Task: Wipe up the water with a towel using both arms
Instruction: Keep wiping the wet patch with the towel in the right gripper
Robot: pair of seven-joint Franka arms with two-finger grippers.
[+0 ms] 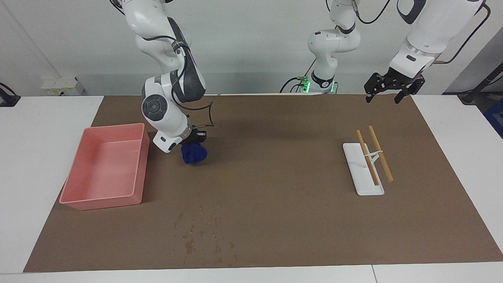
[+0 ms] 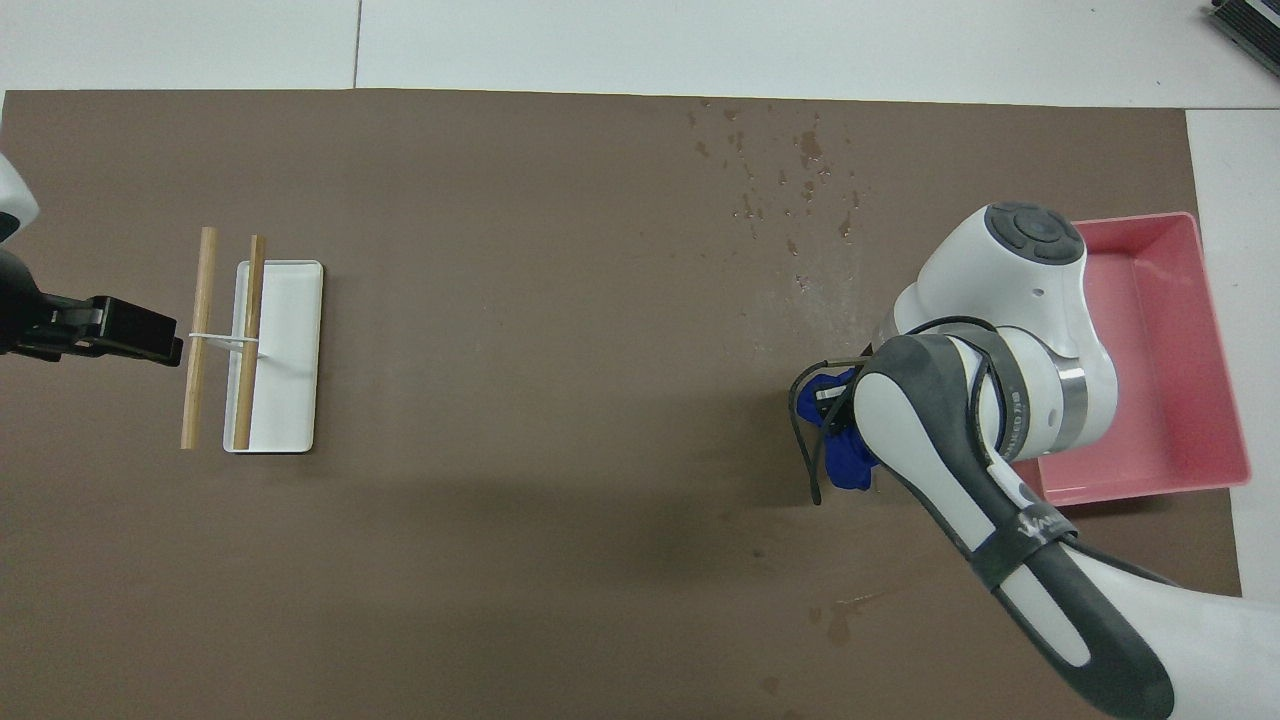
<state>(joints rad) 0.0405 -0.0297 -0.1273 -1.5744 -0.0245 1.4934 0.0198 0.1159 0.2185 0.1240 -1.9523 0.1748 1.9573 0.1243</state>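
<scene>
right gripper [image 1: 193, 138] clamped on the towel [image 1: 194, 154], a bunched blue bundle hanging below the fingers, beside the tray [image 1: 84, 168] at the right arm's end of the table. cannot tell whether the bundle's underside touches the paper sheet [image 1: 275, 204] or rides just above it.

water [image 1: 196, 236]: dark specks and streaks on the sheet near the table edge farthest from the robots, well apart from the towel, farther from the robots than it is. in the overhead view the specks [image 2: 790, 170] sit close to that edge, clear of the tray's corner.

step in hand, as judged: carry the towel out to the wet patch. to do it well, keep the grip firm so the bundle doesn't slip, lower until cloth presses flat on the sheet, then sweep across the whole patch, not just its middle. mind the tray wall on the way.

left gripper [image 1: 394, 87] waits, fingers spread wide, in the air over the sheet at the left arm's end; rack [image 1: 363, 169] with two sticks lies there, untouched.
</scene>
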